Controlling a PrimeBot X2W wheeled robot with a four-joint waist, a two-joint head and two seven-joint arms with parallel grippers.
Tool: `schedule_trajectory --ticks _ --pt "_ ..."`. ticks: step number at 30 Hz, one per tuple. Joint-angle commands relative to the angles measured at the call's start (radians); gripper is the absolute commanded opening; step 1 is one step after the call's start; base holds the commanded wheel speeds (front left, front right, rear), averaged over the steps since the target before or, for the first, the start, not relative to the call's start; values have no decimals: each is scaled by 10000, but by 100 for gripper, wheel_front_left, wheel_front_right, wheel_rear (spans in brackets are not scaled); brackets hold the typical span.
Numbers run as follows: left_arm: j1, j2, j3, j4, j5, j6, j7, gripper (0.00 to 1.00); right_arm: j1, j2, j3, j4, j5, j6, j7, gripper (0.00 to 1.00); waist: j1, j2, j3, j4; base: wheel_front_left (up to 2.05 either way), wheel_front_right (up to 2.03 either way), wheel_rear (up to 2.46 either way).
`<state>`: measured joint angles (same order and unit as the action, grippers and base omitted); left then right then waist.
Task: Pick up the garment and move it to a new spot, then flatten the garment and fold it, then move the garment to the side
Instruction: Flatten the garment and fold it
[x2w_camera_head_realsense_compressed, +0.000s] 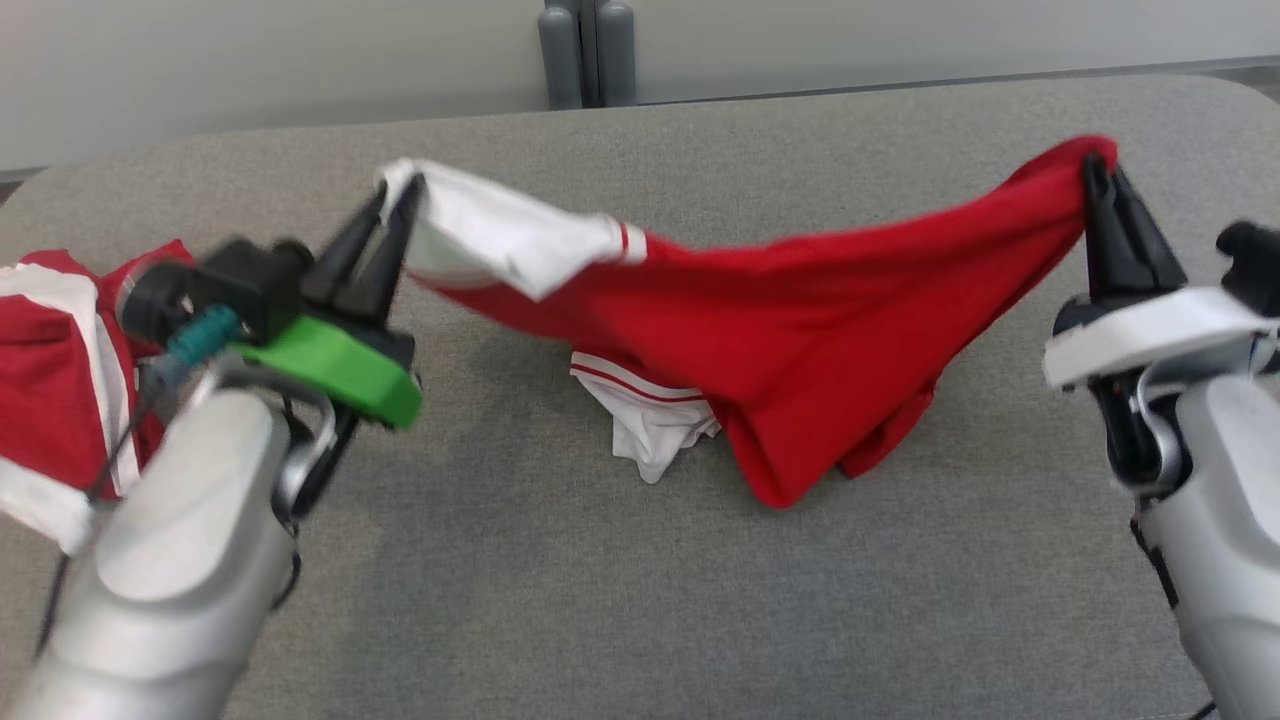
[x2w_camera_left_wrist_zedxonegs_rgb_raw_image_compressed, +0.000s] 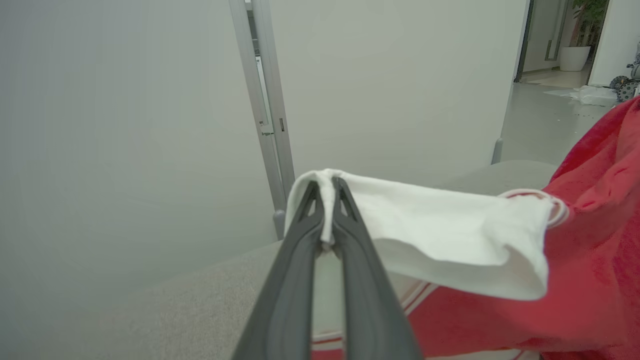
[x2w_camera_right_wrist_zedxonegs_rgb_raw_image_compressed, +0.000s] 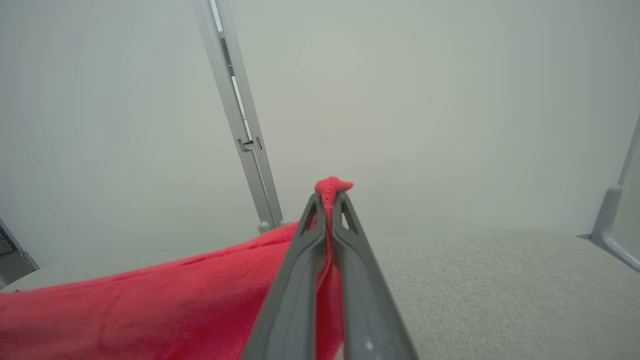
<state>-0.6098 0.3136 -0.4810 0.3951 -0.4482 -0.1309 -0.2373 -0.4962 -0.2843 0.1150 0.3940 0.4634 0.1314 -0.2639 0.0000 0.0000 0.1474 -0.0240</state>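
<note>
Left gripper is pinched tight on the white end of the soft red and white cloth garment, and the right gripper is pinched tight on a red corner. They hold it up and wide apart, I think so it can stretch out and go flat. Between them the cloth sags, and its low middle rests bunched on the grey fabric table. A second red and white cloth heap lies on the outer side of the left gripper.
</note>
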Motion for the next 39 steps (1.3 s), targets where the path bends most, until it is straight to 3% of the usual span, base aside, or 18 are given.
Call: schedule_trajectory --ticks 1,7,16,22,31,39 --pt "-862 228 -26 -60 -194 2 104 0 -670 -126 111 154 187 -15 64 0 0 0 625 -109 0 0 0" --pt "-4619 789 -590 289 -966 5 724 0 -4015 -375 626 843 1169 -15 662 0 0 0 1969 -47 0 0 0" --pt "-9930 638 -589 2580 -2462 8 1229 0 -9481 -392 676 2983 1863 -15 1722 0 0 0 3131 -71 0 0 0" --pt "-12016 185 -754 3774 -2638 8 906 0 -11585 -299 938 4523 1537 -15 1376 0 0 0 3177 -151 0 0 0" --pt "-11497 1 -1554 4674 -3406 8 300 0 -11464 -295 1767 5683 1957 -15 787 0 0 0 3380 -235 0 0 0" --pt "-8720 -27 -1374 4525 -3872 66 -279 0 -9013 -530 2539 5053 3126 -16 130 0 0 0 3177 -325 0 0 0"
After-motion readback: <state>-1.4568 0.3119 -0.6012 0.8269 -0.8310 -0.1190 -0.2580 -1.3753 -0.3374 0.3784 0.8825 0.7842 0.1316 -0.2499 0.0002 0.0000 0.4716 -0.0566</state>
